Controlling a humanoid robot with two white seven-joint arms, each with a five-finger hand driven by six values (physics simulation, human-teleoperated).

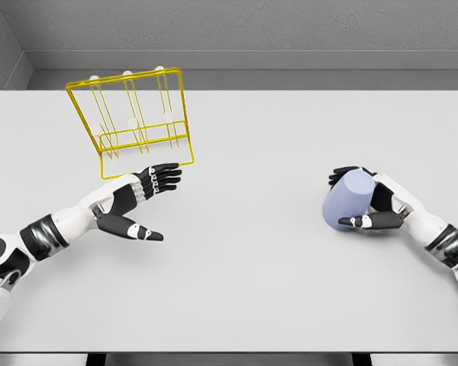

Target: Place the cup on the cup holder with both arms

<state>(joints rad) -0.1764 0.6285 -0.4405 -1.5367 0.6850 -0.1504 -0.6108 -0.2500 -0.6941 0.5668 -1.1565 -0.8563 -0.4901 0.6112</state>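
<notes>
Right hand (374,206) grasping cup (349,200), left hand (141,200) spread beside yellow holder (130,122)

My right hand (370,204) covers the right side of the cup (349,200), and my palm is hidden behind it. Both my arms run off the picture's edges, left and right. The near edge of the table (237,290) is in view. The rack's (131,122) peg tips are small but visible.
</notes>
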